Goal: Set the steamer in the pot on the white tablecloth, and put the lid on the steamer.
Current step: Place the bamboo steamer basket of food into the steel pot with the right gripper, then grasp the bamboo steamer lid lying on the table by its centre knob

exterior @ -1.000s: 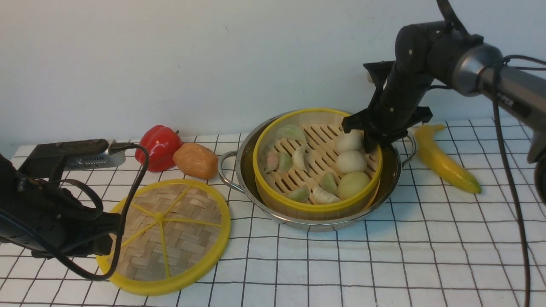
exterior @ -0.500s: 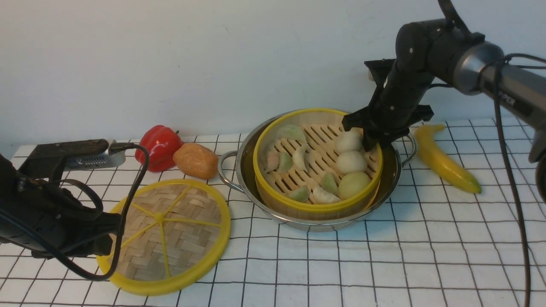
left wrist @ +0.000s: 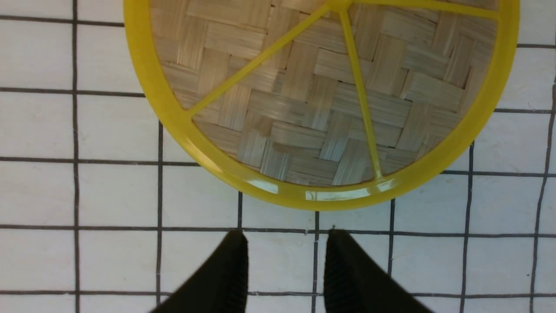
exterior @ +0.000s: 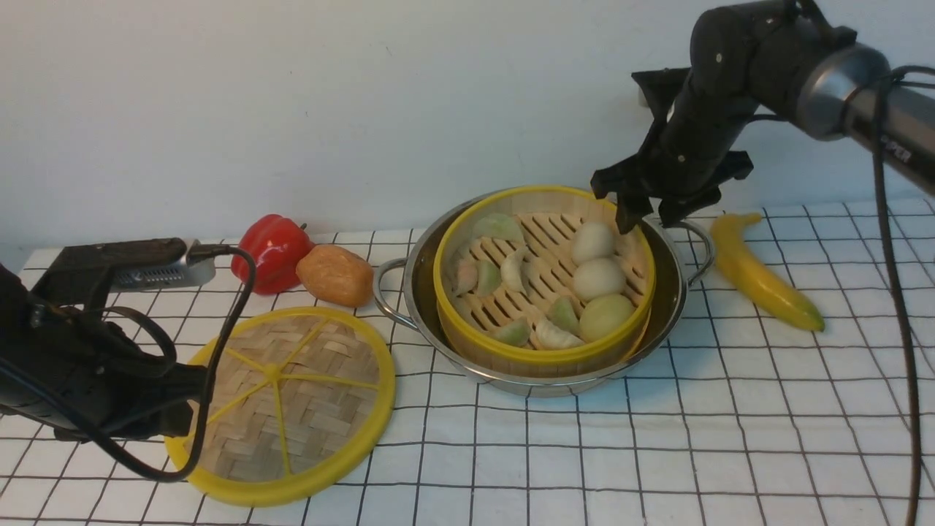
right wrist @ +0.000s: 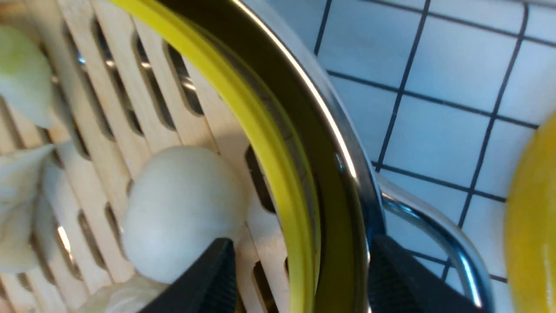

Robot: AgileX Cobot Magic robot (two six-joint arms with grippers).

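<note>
The steamer [exterior: 544, 281], a bamboo basket with yellow rims holding pale buns and dumplings, sits inside the steel pot [exterior: 431, 292] on the white tablecloth [exterior: 657, 438]. My right gripper [exterior: 646, 215] is open and empty just above the steamer's far right rim; in the right wrist view its fingers straddle the yellow rim [right wrist: 278, 174] and the pot wall [right wrist: 343, 174]. The lid [exterior: 288, 402], a flat woven disc with yellow spokes, lies on the cloth at the left. My left gripper [left wrist: 286, 243] is open, hovering just short of the lid's rim [left wrist: 321, 193].
A red pepper [exterior: 272, 248] and a brown potato [exterior: 334, 275] lie behind the lid. A banana [exterior: 760, 270] lies right of the pot, next to its loop handle [exterior: 701, 248]. The wall stands close behind.
My right gripper has lifted up off the steamer's far right rim and now hangs above it. The steamer stays in the pot. The left arm and the lid have not moved.
</note>
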